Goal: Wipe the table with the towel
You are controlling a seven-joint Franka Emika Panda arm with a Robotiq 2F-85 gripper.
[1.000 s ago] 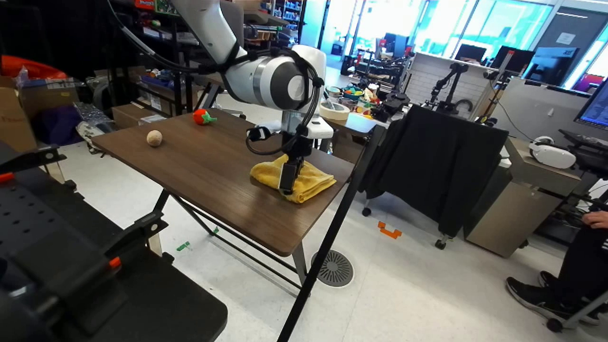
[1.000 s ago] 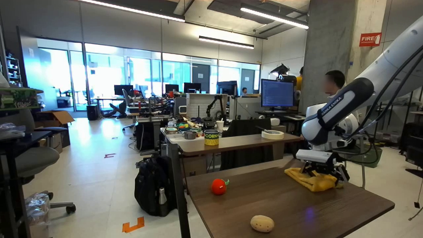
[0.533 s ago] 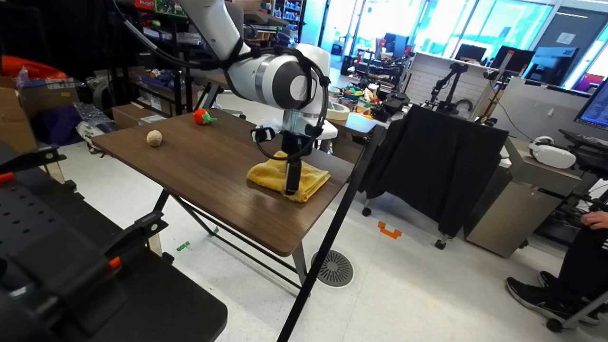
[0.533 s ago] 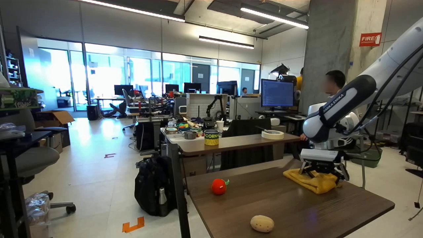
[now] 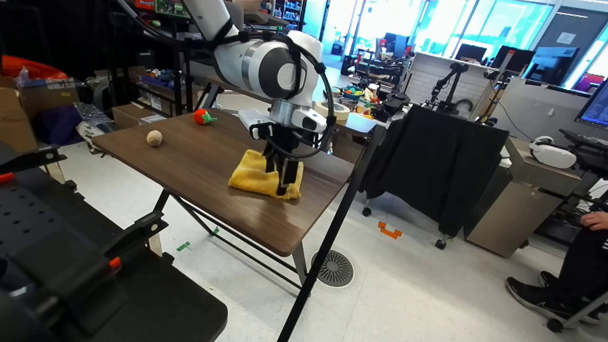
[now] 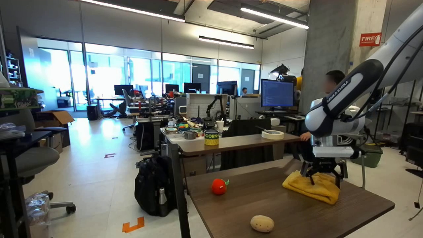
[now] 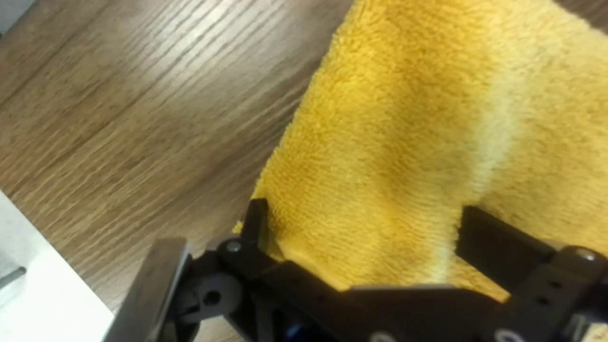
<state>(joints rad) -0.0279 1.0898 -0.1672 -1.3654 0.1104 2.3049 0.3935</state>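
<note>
- The black fingers [image 7: 496, 249] of the gripper [image 7: 363, 209] are spread far apart. The yellow towel [image 7: 403, 137] lies under them and between them, and it is not pinched.
- In the wrist view, one finger is right at the side of the towel. The other is over the cloth, in from that side. The tips look like they touch the towel, but I cannot tell if they push hard.
- The towel is folded and lies on the brown table [image 5: 190, 164], toward one end.
- In the wrist view, the towel's side goes up and leans right. The lines in the wood lean over more, so the towel sits a bit crooked.
- In an exterior view, the towel [image 5: 251, 178] looks longest from left to right. In an exterior view, the towel [image 6: 322, 190] looks longest from back left to front right. I cannot tell which is its real long way.
- The white robot arm [image 6: 360, 81] bends down over the towel.
- Well away from the towel, toward the table's other end, are a round red thing [image 6: 219, 186] with a green top and a small beige lump [image 6: 262, 223].
- Behind the table, a brown shelf [image 6: 241, 142] holds a yellow and black tub [image 6: 211, 137] and a round pale roll [image 6: 272, 134].
- A black backpack [image 6: 155, 185] stands on the floor.
</note>
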